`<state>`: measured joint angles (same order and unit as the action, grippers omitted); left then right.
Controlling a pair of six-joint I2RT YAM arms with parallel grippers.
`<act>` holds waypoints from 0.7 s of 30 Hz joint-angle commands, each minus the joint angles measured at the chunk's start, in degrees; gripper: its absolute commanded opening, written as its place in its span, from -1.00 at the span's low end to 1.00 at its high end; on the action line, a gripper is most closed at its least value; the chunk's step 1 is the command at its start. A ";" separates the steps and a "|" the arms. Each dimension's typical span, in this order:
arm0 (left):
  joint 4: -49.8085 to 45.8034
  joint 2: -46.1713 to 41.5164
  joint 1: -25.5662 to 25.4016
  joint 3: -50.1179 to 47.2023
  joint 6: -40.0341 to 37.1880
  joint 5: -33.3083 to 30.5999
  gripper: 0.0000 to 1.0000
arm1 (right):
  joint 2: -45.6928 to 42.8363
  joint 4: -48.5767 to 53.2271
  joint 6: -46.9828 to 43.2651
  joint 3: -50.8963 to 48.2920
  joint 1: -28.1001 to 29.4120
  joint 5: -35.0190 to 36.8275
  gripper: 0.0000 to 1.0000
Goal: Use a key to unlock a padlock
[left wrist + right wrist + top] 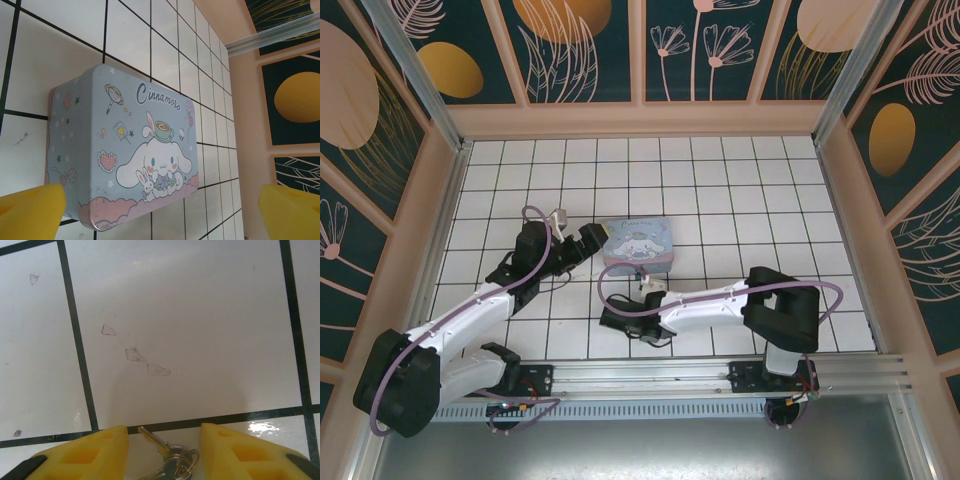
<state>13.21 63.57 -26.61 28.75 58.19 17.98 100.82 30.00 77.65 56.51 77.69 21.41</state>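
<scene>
Between the right gripper's [164,432] yellow fingers [85,455] the key [152,439] is lying flat on the white tile [175,315], and I am worrying about the pinch. Both jaws are standing apart and touching nothing, with the blade sitting off-centre in the gap, its tip nearer one finger. If I am squeezing from here, I judge the thin blade is likely to skid or turn on the glossy tile rather than lift. The pads may also catch the ring [179,460] instead and leave the blade dangling at a useless angle. The key is looking like a slim, pale metal sliver, its tip pointing away from the palm and its head threaded on a small silvery split ring. Farther out, the left gripper [582,242] is gaping wide near the cartoon tin [135,150], gripping nothing.
</scene>
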 commanded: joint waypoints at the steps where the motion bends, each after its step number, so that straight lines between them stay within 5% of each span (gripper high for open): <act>1: 1.59 -0.49 0.24 -0.36 0.17 -0.36 0.97 | 2.88 2.51 1.81 1.39 1.29 -2.36 -0.17; 21: 1.61 -0.38 0.24 -0.27 0.17 -0.51 0.97 | 4.80 1.61 2.24 1.74 3.70 -5.02 -0.44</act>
<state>13.34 63.57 -26.61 28.75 58.19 17.96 103.15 33.47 78.56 58.96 79.61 23.62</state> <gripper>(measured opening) 0.985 0.283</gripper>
